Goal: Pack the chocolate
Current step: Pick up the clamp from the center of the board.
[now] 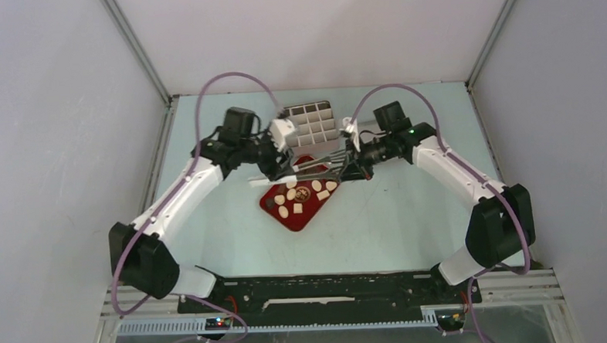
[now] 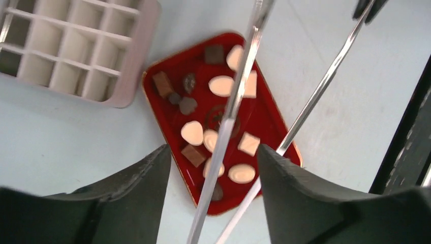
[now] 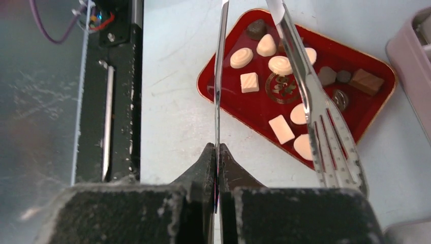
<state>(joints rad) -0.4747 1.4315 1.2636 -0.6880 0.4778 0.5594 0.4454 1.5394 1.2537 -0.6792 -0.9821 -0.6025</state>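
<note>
One thin arm of the tongs is being clamped edge-on by the right gripper, its jaws being pressed fully together on the metal. The left gripper is being held part open, with both tong arms passing between its fingers; contact cannot be told. The chocolate, brown and cream, is being carried in the red tray on the surface, beside the grid box.

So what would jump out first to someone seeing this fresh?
Shiny tongs hang over a red tray of dark and cream chocolate at mid-table. The right end effector is shut on one tong arm, the left end effector open around the tongs; a grid box sits behind.
</note>
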